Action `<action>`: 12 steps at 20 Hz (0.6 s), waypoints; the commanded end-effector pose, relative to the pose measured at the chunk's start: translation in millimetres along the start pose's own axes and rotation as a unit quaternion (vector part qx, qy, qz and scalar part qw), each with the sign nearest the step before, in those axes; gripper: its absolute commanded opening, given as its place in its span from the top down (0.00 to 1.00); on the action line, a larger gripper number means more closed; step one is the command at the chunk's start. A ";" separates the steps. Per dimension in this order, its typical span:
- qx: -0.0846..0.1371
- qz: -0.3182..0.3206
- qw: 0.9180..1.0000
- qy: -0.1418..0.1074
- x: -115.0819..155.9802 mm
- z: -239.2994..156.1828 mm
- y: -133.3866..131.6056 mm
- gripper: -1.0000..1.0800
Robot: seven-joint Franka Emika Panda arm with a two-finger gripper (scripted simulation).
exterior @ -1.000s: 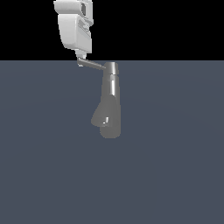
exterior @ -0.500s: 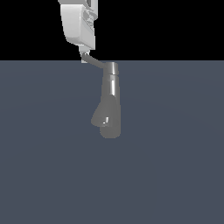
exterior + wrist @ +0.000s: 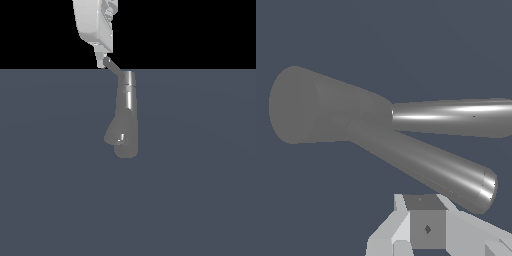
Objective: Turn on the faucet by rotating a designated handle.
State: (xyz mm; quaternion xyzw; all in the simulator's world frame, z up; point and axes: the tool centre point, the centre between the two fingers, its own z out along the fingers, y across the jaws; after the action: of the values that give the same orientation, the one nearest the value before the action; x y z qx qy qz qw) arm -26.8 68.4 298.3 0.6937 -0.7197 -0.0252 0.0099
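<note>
The gripper (image 3: 101, 54) is a white, smooth-faced assembly with faceted, boxy fingers (image 3: 426, 225); it hangs from the top edge of the exterior view, its tip just above the line where the black background meets the floor. Whether the jaws are parted or closed cannot be told: in the exterior view the fingertips merge into one pale mass, and the wrist view shows only angular finger faces with no clear gap. Directly at the jaws lies the handle (image 3: 113, 66), a thin, straight rod of grey polished metal. In the exterior view its free end meets the fingertips, and contact appears to exist there, though a grasp cannot be confirmed. The rod's long axis runs obliquely away from the jaws, down and toward the exterior view's right, ending at the short cylindrical cap (image 3: 128, 78). Beyond the cap is the faucet (image 3: 125, 120), a grey metallic body with a bright specular streak; from the cap its long axis runs down the frame, ending in a rounded, bulging spout end (image 3: 116, 136) that swells toward the exterior view's left. In the wrist view two round tapering bars of the faucet (image 3: 421, 160) spread from one broad grey body, just past the fingers. Everything rests on a flat, uniform, matte slate-blue floor (image 3: 200, 190), which extends unbroken on all sides of the faucet.
</note>
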 end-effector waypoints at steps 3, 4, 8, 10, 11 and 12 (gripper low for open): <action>-0.005 0.003 1.000 0.001 14.8 -2.2 14.2 1.00; -0.005 0.003 1.000 0.001 14.8 -2.2 14.2 1.00; -0.003 0.001 1.000 0.001 29.9 -2.8 12.0 1.00; -0.004 0.001 1.000 0.001 43.9 -3.1 13.0 1.00; -0.004 0.001 1.000 0.001 50.8 -3.3 13.5 1.00; -0.004 0.002 1.000 0.001 57.8 -3.5 14.0 1.00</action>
State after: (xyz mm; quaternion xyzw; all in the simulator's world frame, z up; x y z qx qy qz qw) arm -41.1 34.0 304.0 0.7003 -0.7132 -0.0262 0.0106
